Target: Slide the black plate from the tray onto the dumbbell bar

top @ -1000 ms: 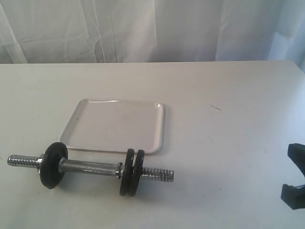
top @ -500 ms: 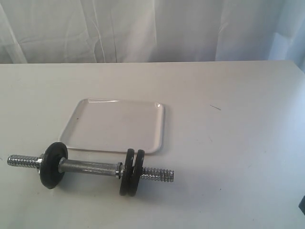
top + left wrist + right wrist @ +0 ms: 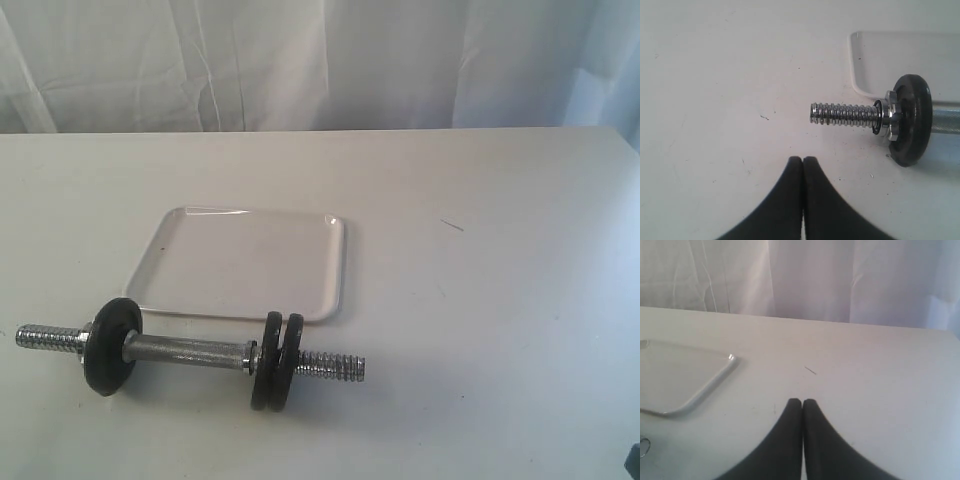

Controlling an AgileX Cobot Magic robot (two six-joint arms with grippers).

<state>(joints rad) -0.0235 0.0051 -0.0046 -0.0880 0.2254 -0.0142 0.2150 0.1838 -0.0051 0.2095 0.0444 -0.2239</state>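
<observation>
Black and already on chrome, looks like: can see the black plate (image 3: pixel 293 342) standing on the dumbbell bar (image 3: pixel 190 351), outermost at its right end, just in front of the white tray (image 3: pixel 240 262). Got the right gripper (image 3: pixel 802 403) pinched closed, well off to the plate's right and not touching it. Same with the left gripper (image 3: pixel 803 160), tips pressed together near the bar's other threaded end.

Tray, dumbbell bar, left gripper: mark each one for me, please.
tray (image 3: pixel 245 262), exterior view, bare floor of the tray.
dumbbell bar (image 3: pixel 190 350), exterior view, knurled middle of the rod.
left gripper (image 3: pixel 803 159), left wrist view, seam where its closed fingertips meet.
</observation>
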